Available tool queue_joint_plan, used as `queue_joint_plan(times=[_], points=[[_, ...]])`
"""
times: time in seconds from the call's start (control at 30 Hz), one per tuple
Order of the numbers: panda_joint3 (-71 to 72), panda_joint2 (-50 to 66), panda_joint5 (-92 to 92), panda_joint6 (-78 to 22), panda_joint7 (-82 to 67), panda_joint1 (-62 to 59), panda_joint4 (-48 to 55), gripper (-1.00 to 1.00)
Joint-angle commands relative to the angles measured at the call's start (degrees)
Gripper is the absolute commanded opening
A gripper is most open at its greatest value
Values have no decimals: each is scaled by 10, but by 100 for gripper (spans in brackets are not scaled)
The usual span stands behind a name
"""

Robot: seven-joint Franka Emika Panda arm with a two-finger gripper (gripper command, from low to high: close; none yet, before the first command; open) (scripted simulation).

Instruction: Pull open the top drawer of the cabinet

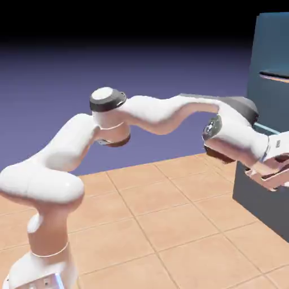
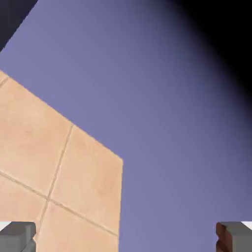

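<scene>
The dark teal-blue cabinet (image 1: 261, 101) fills the exterior view's right edge, cut off by the frame. The top drawer (image 1: 274, 45) is its uppermost panel, ending at a ledge line lower down; I see its handle as a dark bar at the frame's right edge. My hand (image 1: 273, 167) is low against the cabinet front, well below that panel. A short silver bar (image 1: 270, 129) shows just above the hand; I cannot tell which drawer it belongs to. In the hand view my gripper (image 2: 126, 239) is open, its fingertips (image 2: 17, 237) far apart with nothing between them. That view shows only a dark corner of the cabinet.
Tan tiled floor (image 1: 169, 220) spreads under the arm and to the cabinet's foot. The hand view holds only the floor's corner (image 2: 59, 167), the blue-violet backdrop (image 2: 162, 108) and a dark corner of the cabinet. The white arm (image 1: 147, 115) arches from the lower left.
</scene>
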Motion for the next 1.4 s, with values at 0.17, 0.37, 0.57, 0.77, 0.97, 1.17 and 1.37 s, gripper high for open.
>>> queue_joint_plan(times=[0.17,0.37,0.57,0.77,0.97,1.17,1.37], points=[[-116,123,150,-44,-141,58,57,0],[-159,168,211,-45,-188,57,121,0],[-153,159,214,-11,-171,7,206,-100],[-160,171,211,-53,-192,68,102,-100],[-174,185,198,-103,-214,142,-23,-100],[-197,201,173,-151,-231,220,-147,-100],[-234,224,131,-198,-244,301,-272,-100]])
